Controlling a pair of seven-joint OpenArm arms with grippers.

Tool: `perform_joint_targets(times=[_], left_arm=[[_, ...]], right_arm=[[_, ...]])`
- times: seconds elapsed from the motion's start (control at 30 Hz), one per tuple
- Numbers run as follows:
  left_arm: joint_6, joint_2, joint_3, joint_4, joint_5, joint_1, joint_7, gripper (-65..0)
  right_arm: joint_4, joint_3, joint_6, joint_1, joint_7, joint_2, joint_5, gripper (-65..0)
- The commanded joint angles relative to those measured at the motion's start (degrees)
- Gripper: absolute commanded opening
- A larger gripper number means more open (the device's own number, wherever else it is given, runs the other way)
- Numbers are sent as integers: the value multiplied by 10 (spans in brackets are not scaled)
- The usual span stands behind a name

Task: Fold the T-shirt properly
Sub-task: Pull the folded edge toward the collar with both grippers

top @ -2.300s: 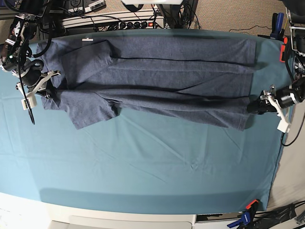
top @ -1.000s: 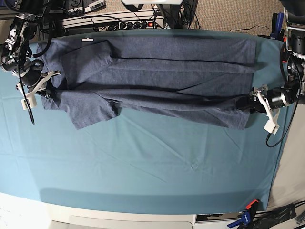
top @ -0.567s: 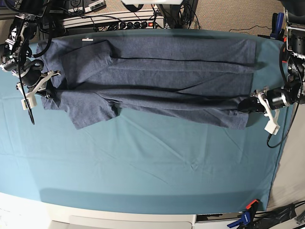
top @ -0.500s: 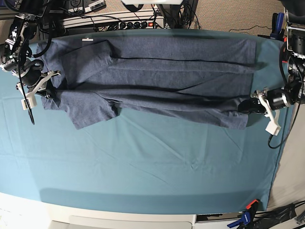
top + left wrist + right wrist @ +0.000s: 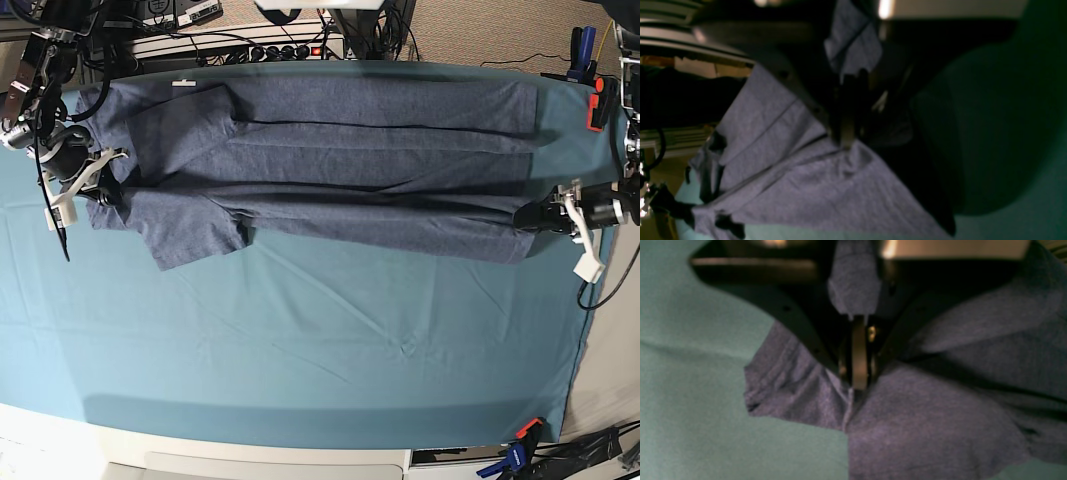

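Note:
The blue-grey T-shirt lies stretched lengthwise across the far half of the teal table cloth, its long sides folded inward and one sleeve sticking out toward the front. At the base view's right, my left gripper is shut on the shirt's hem end. In the left wrist view the fingers pinch the fabric, a fold of it bunched between the jaws. At the left end, my right gripper is shut on the shoulder end. In the right wrist view, cloth is pinched at the gripper's tips.
A power strip and cables run behind the table's far edge. Clamps hold the cloth at the front right corner and far right edge. The table's right edge is close to my left gripper.
My left gripper went from open to shut on the hem end, then drew back to the right, pulling the shirt tauter. The right gripper has shifted slightly with its end still held.

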Motion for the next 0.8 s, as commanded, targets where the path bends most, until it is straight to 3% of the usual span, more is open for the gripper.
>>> perform_joint_targets(times=[0.0, 0.3, 0.77], left_arm=[[-5, -19, -5, 8, -15, -11, 0, -650], [-5, -36, -5, 8, -15, 2, 24, -650], [-5, -41, -6, 27, -15, 34, 28, -650]], right_arm=[[11, 7, 0, 5, 10, 13, 13, -650], [117, 19, 0, -35, -15, 13, 18, -650], [157, 131, 0, -107, -22, 12, 20, -650]])
